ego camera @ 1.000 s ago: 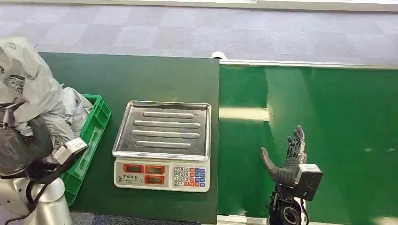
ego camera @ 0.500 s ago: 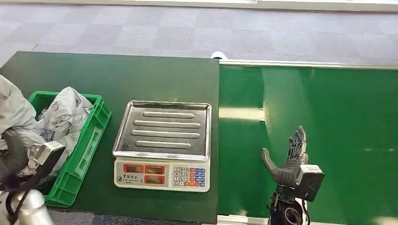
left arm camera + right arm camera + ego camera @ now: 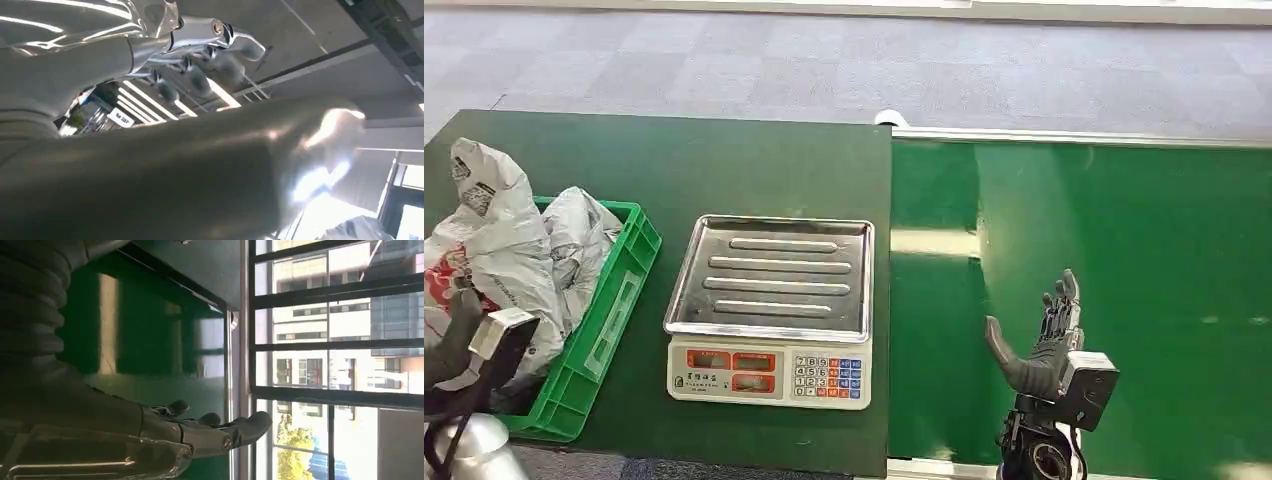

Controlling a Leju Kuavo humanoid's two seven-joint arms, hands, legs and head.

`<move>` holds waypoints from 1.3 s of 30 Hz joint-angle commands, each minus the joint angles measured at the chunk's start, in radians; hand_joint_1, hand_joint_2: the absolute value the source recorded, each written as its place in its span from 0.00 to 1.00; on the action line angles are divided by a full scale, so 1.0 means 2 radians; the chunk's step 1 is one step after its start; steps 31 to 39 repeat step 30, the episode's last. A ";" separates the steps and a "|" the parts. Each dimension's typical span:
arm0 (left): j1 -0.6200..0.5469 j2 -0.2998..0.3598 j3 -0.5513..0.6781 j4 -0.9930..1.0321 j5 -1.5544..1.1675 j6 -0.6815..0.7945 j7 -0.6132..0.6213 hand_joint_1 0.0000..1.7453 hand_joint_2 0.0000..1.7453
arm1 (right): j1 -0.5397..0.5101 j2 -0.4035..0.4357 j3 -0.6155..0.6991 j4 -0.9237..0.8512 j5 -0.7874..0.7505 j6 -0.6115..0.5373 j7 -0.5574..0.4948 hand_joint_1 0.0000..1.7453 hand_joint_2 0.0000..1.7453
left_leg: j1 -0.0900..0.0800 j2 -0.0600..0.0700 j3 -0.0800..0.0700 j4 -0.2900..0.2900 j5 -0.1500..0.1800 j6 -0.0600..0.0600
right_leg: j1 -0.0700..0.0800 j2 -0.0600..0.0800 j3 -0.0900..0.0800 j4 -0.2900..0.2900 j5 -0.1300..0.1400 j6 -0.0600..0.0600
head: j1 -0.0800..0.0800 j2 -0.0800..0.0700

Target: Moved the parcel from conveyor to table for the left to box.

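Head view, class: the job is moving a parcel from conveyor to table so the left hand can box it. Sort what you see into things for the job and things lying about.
For the job:
parcel at the left hand
green crate
conveyor
table
right hand, open over the conveyor

Lying about:
scale
carpet

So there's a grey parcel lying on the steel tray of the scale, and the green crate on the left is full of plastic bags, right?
Not quite. The head view shows the ribbed steel tray of the white electronic scale bare, with no parcel on it. The rest holds: the green plastic crate on the left holds crumpled grey plastic bags.
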 commanded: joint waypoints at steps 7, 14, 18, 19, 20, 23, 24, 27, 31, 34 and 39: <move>-0.006 -0.006 -0.041 0.008 0.149 0.001 0.000 0.00 0.00 | -0.020 -0.008 -0.003 0.019 -0.002 0.001 0.002 0.00 1.00 | 0.000 -0.001 0.000 0.000 0.000 0.001 | 0.000 -0.001 0.001 0.000 0.000 -0.001 | 0.000 0.000; 0.000 -0.002 -0.074 -0.022 0.197 0.001 0.000 0.00 0.00 | -0.025 -0.009 -0.003 0.027 -0.002 0.001 0.002 0.00 1.00 | 0.000 0.000 0.000 0.000 0.000 0.001 | 0.000 -0.001 0.001 0.000 0.000 -0.001 | 0.000 0.000; 0.035 0.020 -0.207 -0.026 0.232 0.001 0.000 0.00 0.00 | -0.029 -0.010 -0.006 0.033 -0.007 0.001 -0.003 0.00 1.00 | 0.000 -0.001 0.000 0.000 0.000 0.001 | 0.001 -0.001 0.001 0.000 0.000 -0.001 | 0.000 0.000; 0.046 0.033 -0.257 -0.010 0.253 0.001 0.000 0.00 0.00 | -0.030 -0.011 -0.008 0.032 -0.007 0.001 -0.004 0.00 1.00 | 0.000 -0.002 0.000 0.000 0.000 0.001 | 0.000 -0.002 0.001 -0.001 0.000 -0.001 | 0.000 0.000; 0.059 0.057 -0.320 0.007 0.286 0.001 0.000 0.00 0.00 | -0.032 -0.012 -0.009 0.033 -0.007 0.004 -0.008 0.00 1.00 | 0.000 -0.002 0.000 0.000 0.000 0.001 | 0.000 -0.003 0.001 0.000 0.000 -0.001 | 0.000 0.000; 0.077 0.143 -0.497 0.034 0.374 0.001 0.000 0.00 1.00 | -0.042 -0.016 -0.006 0.040 0.002 0.021 -0.014 0.00 1.00 | 0.000 -0.005 0.000 -0.001 0.001 0.001 | 0.000 -0.005 0.002 -0.001 0.000 -0.001 | 0.000 0.000; 0.073 0.176 -0.554 0.037 0.408 0.001 0.000 0.00 1.00 | -0.045 -0.016 -0.005 0.043 0.005 0.025 -0.016 0.00 1.00 | 0.000 -0.003 0.000 -0.001 0.001 0.001 | 0.000 -0.004 0.001 -0.001 0.000 -0.001 | 0.000 0.000; 0.060 0.212 -0.633 0.037 0.472 -0.066 0.000 0.00 1.00 | -0.055 -0.018 0.004 0.051 0.004 0.065 -0.023 0.00 1.00 | 0.000 -0.003 -0.001 0.000 0.001 0.000 | 0.001 -0.004 0.001 0.000 0.000 -0.001 | 0.000 0.000; 0.060 0.210 -0.641 0.033 0.478 -0.088 0.000 0.00 1.00 | -0.058 -0.018 0.008 0.053 0.002 0.080 -0.027 0.00 1.00 | 0.000 -0.002 0.001 -0.001 0.001 0.001 | 0.000 -0.002 0.002 -0.001 0.000 -0.002 | 0.000 0.000; 0.060 0.210 -0.641 0.033 0.478 -0.088 0.000 0.00 1.00 | -0.058 -0.018 0.008 0.053 0.002 0.080 -0.027 0.00 1.00 | 0.000 -0.002 0.001 -0.001 0.001 0.001 | 0.000 -0.002 0.002 -0.001 0.000 -0.002 | 0.000 0.000; 0.060 0.210 -0.641 0.033 0.478 -0.088 0.000 0.00 1.00 | -0.058 -0.018 0.008 0.053 0.002 0.080 -0.027 0.00 1.00 | 0.000 -0.002 0.001 -0.001 0.001 0.001 | 0.000 -0.002 0.002 -0.001 0.000 -0.002 | 0.000 0.000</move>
